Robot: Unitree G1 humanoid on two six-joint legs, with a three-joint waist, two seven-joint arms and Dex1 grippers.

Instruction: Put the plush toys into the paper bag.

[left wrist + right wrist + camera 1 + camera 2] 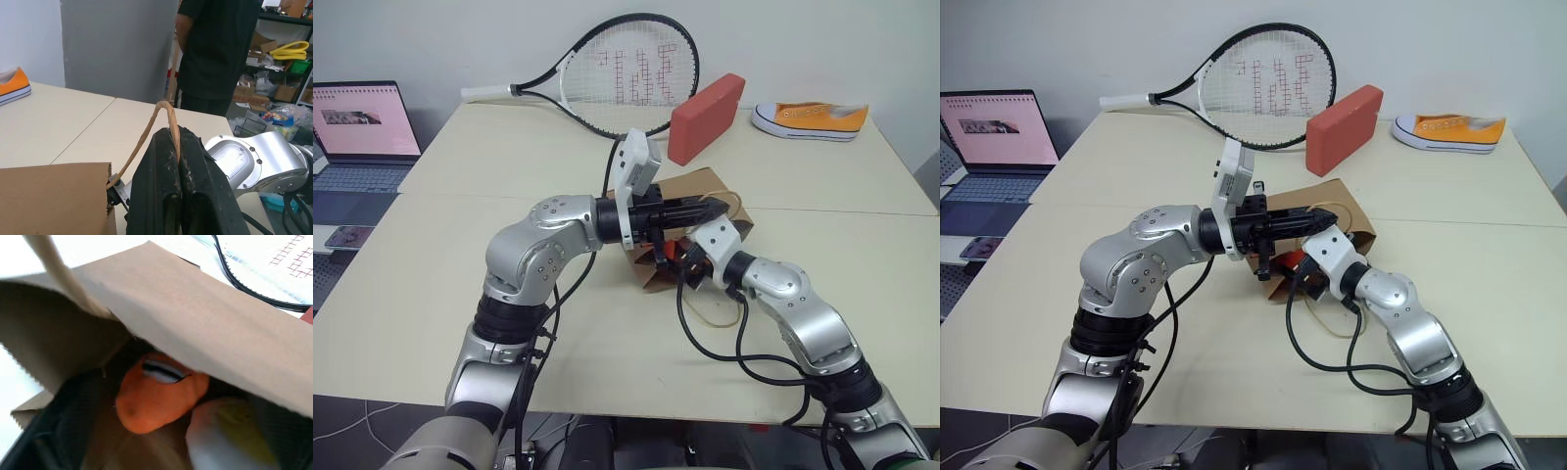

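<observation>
At frame centre, the left gripper (720, 208), clamped on a handle (146, 139), holds the paper bag (700, 186) open while the right gripper (668, 257), fingers apart at its mouth, has the carrot toy (156, 399) and egg toy (227, 435) already inside, so the task looks nearly finished.

Brown paper bag (697, 186), orange carrot toy (156, 399), red brick (705, 117), orange-and-white sneaker (811, 119)

1. The left arm reached in from the left, elbow bent, its forearm lying level and pointing toward the robot's right.
2. The left gripper (717, 207) had its two black fingers (161, 186) pressed together, pinching a handle (146, 137) of the paper bag (700, 186).
3. The right arm stretched forward and leftward beneath the left forearm.
4. The right gripper (1295, 266) sat at the bag's mouth, its fingers hidden.
</observation>
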